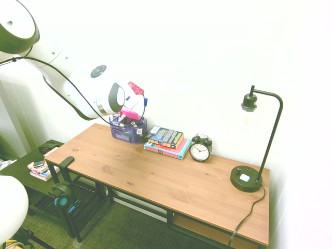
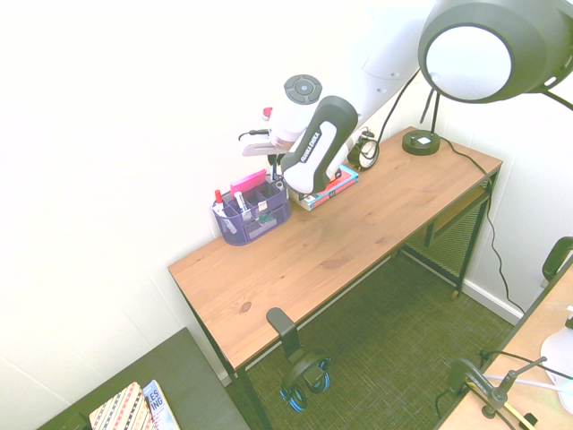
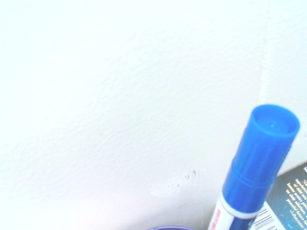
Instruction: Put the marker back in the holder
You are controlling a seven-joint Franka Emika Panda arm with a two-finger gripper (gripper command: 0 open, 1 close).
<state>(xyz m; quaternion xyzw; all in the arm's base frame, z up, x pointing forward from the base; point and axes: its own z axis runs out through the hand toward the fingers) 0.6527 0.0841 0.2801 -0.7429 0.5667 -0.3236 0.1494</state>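
Counts | gripper [image 1: 142, 111]: 1 | blue marker [image 3: 261, 158], at gripper: 1 | below gripper: holder [image 2: 253, 222], 1 | out beyond it: clock [image 1: 199, 150], 1; lamp [image 1: 246, 179], 1 | lower than gripper: headphones [image 2: 306, 371], 1 pair; wooden desks [image 2: 295, 269], 2

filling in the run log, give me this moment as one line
gripper: shut on thick blue marker with white label | place: at purple wire-mesh holder | lower end inside: cannot tell | release: not yet

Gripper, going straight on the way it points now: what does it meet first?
Probably the purple mesh desk organizer, at its end nearest the books: the gripper points down at it, and the blue marker would likely touch first. Exact depth is unclear.
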